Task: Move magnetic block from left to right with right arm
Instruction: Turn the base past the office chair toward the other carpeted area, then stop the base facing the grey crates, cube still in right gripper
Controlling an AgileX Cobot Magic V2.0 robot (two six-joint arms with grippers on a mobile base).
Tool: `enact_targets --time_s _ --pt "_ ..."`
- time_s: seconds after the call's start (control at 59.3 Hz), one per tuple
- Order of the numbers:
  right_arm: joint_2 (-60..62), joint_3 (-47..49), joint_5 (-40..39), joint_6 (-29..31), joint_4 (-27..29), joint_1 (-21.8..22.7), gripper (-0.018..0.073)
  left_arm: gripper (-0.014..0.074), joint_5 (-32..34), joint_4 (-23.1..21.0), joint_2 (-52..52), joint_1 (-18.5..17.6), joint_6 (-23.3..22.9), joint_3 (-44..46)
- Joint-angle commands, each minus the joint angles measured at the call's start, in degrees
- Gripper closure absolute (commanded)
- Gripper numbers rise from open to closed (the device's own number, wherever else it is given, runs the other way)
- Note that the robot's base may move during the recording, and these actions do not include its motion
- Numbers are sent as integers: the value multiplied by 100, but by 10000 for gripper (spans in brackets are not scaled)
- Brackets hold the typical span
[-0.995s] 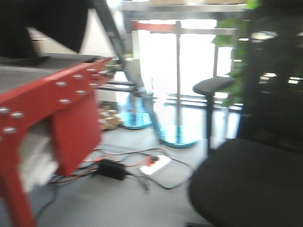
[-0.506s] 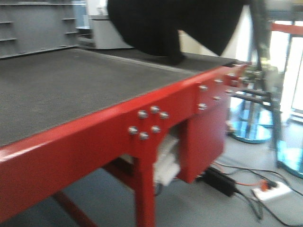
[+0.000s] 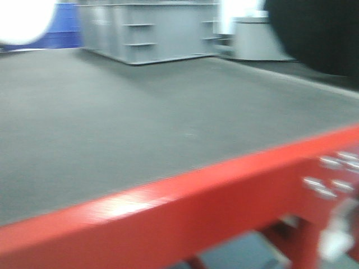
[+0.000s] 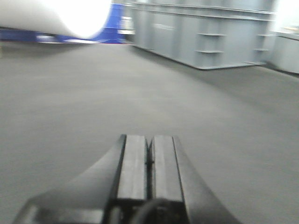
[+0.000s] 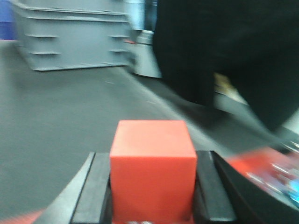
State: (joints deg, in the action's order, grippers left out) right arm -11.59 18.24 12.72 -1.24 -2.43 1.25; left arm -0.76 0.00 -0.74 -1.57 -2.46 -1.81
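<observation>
Right hand point(image 5: 152, 161): grasps magnetic block point(image 5: 153, 177) (lower centre of frame).
Left hand point(image 4: 149, 156): clenched, fingers point(image 4: 133, 163) touching, above bench point(image 4: 70, 102).

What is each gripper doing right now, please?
The left gripper is closed and empty.
The right gripper is closed on the red block.
</observation>
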Motion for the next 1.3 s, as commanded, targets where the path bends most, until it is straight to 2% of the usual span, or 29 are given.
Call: enact_targets --time_s 0.0,1.282 --pt "-59 172 -478 58 -74 20 253 713 507 0 -52 -30 -25 -54" --pt "-59 172 -478 58 -74 20 253 713 507 0 -52 -30 -25 -54"
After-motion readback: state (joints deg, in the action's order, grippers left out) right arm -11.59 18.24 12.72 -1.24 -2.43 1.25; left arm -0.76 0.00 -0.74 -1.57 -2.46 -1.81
